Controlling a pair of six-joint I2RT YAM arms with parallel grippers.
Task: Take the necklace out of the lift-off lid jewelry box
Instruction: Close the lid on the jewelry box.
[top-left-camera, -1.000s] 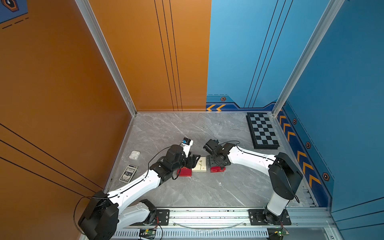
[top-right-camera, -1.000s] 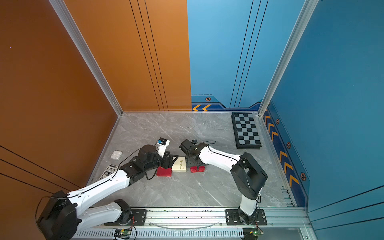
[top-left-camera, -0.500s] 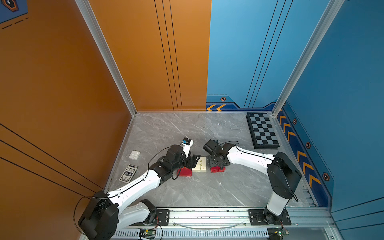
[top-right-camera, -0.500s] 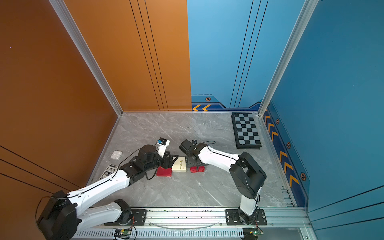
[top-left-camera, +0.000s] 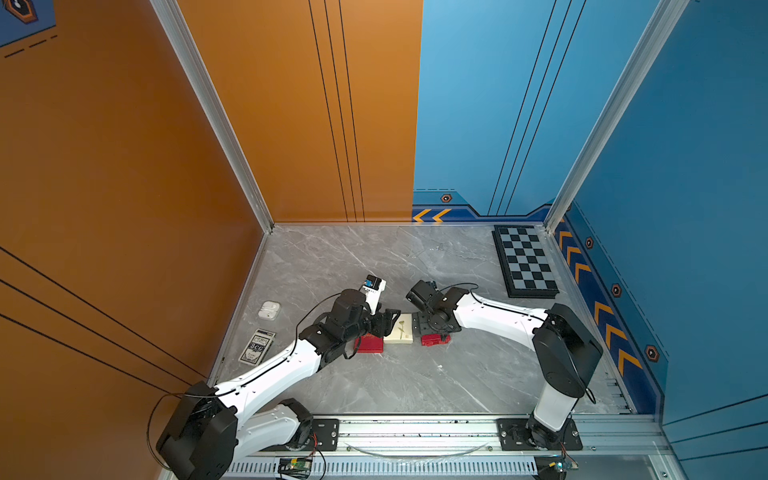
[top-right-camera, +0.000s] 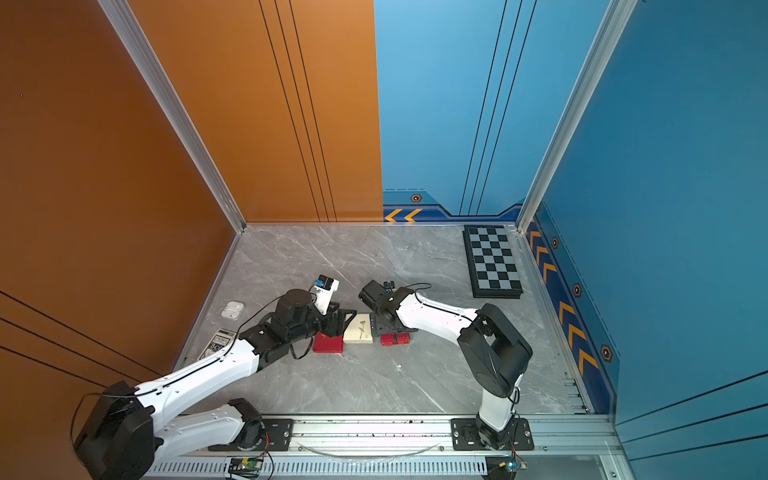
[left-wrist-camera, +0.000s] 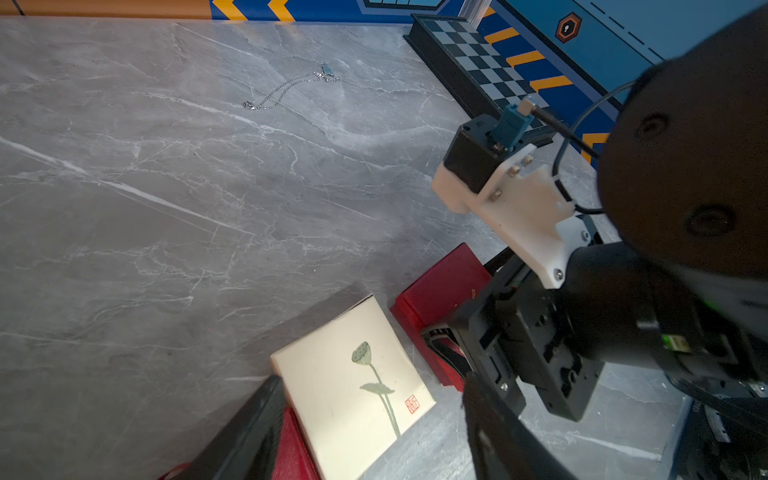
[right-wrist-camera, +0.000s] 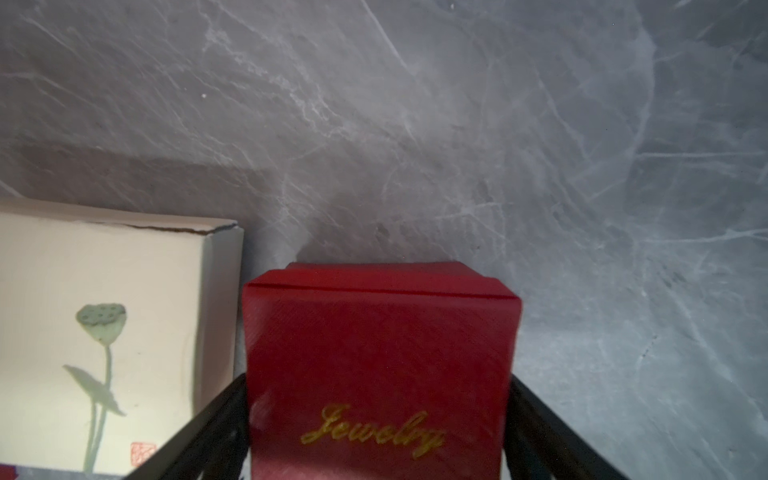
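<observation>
Silver necklace (left-wrist-camera: 286, 86) out of box, lying loose on marble table (left-wrist-camera: 145, 249), well apart from boxes, nearer chessboard (left-wrist-camera: 469, 50). Right gripper (right-wrist-camera: 378, 378) straddles red jewelry box (right-wrist-camera: 374, 332), lid on. Fingers (right-wrist-camera: 199, 428) on both sides; clamped or freed, cannot tell. Left gripper (left-wrist-camera: 372, 380) part open, empty, flanking cream lotus box (left-wrist-camera: 345, 395).

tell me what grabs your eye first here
The left gripper and right gripper meet mid-table over a row of three boxes: a red box, a cream box with a lotus drawing, and a jewelry box that the right gripper straddles. A necklace lies loose on the table farther back, and a checkerboard sits in the far right corner.
</observation>
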